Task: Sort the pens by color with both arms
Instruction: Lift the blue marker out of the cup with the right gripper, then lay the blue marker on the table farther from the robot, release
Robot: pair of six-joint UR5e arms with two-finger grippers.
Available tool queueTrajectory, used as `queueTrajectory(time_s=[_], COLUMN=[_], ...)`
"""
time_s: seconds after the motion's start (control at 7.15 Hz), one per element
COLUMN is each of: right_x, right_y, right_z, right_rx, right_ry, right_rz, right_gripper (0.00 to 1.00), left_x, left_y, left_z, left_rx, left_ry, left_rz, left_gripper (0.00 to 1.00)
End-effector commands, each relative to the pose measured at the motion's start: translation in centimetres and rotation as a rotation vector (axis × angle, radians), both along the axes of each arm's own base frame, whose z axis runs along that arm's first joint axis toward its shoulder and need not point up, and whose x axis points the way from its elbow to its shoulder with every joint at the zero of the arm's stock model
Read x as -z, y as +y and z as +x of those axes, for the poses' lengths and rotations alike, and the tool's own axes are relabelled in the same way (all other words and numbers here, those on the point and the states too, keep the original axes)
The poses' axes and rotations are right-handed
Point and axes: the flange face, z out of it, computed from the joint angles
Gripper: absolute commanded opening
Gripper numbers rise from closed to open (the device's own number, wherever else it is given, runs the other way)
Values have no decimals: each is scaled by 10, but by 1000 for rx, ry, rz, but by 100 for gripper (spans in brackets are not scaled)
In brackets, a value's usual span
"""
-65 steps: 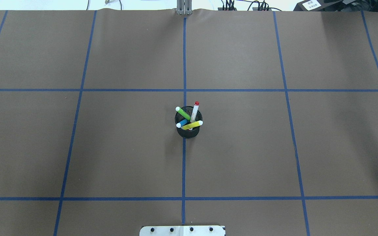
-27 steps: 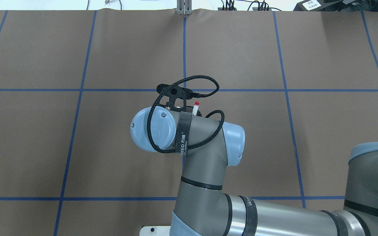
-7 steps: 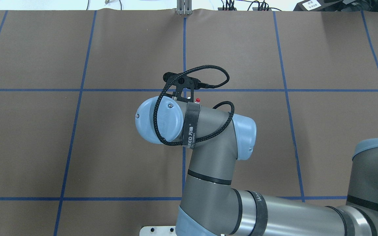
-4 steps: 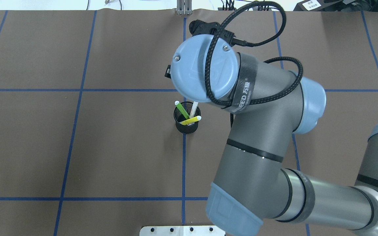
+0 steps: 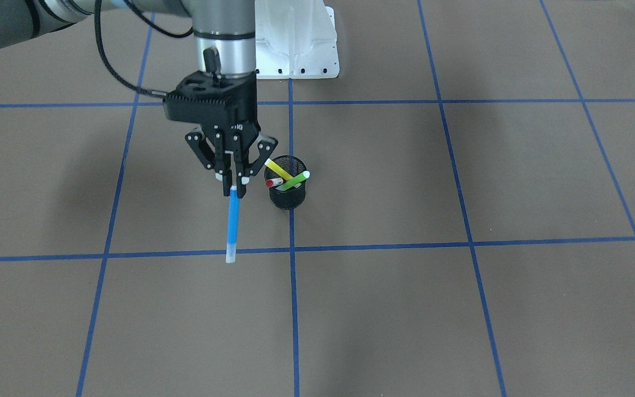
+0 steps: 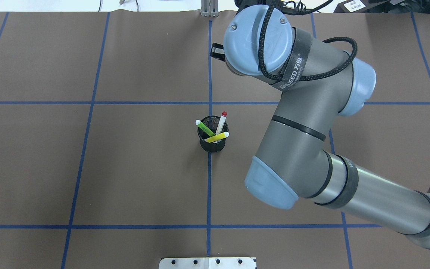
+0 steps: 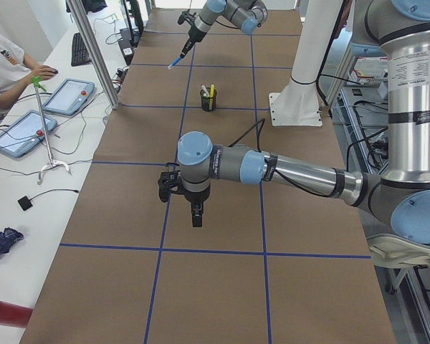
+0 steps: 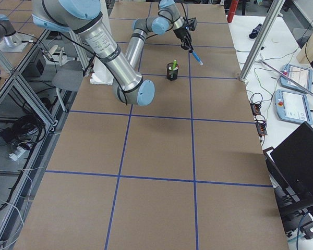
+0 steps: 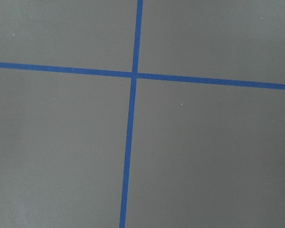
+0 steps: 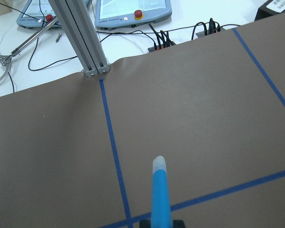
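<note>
- Your right end effector (image 5: 235, 187) is closed tight on the blue pen (image 5: 233, 223). It pinches the pen at one end.
- The rest of the blue pen sticks out past the fingers (image 5: 229, 177). Its white tip is the far end.
- The blue pen is out of the black mesh cup (image 5: 288, 197). It is near the cup, on the robot's right side of it.
- The right arm (image 6: 297, 142) reaches past the cup, toward the far edge of the table (image 5: 461, 303).
- Three pens stand in the cup and lean on its rim: the yellow pen (image 5: 279, 169), the green pen (image 5: 294, 181) and the red marker (image 5: 274, 182).
- The cup sits on a blue tape line (image 6: 209, 186) near the middle of the table.
- Your left end effector (image 7: 196, 218) hangs over the table, well apart from the cup, and points down. You can only see it from the side, so you cannot tell if it is open or closed.
- The left wrist camera shows only brown table and two crossing blue lines.
- The left arm (image 7: 287, 168) stretches out high over the table.
</note>
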Motion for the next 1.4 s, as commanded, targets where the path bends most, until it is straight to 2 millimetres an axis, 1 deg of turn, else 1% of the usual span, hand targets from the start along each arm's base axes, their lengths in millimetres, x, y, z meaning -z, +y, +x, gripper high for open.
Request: queueTrajectory(time_s=[0.0, 0.14, 0.28, 0.42, 0.7, 0.84, 0.98, 1.12, 1.26], right_x=[-92, -121, -135, -136, -152, -151, -155, -157, -163], right_y=[-47, -59, -58, -58, -51, -49, -46, -42, -38], right_z=[-43, -55, -59, -59, -65, -66, -71, -73, -73], right_rx=[13, -14, 44, 69, 65, 64, 70, 77, 82], right_ry=[72, 64, 127, 154, 185, 185, 188, 189, 192], right_rz=[86, 140, 189, 211, 210, 214, 213, 212, 210], right_gripper=[0, 0, 0, 0, 0, 0, 4, 21, 28], left_x=[8, 11, 12, 12, 12, 12, 12, 12, 12], left_y=[1, 1, 2, 2, 2, 2, 1, 2, 2], left_z=[0, 2, 2, 2, 2, 2, 2, 2, 2], left_rx=[0, -3, -5, -5, -5, -5, -5, -5, -5], left_ry=[2, 26, 37, 37, 37, 37, 37, 37, 37], left_rz=[17, 15, 15, 15, 15, 15, 16, 15, 15], left_gripper=[100, 100, 100, 100, 100, 100, 100, 100, 100])
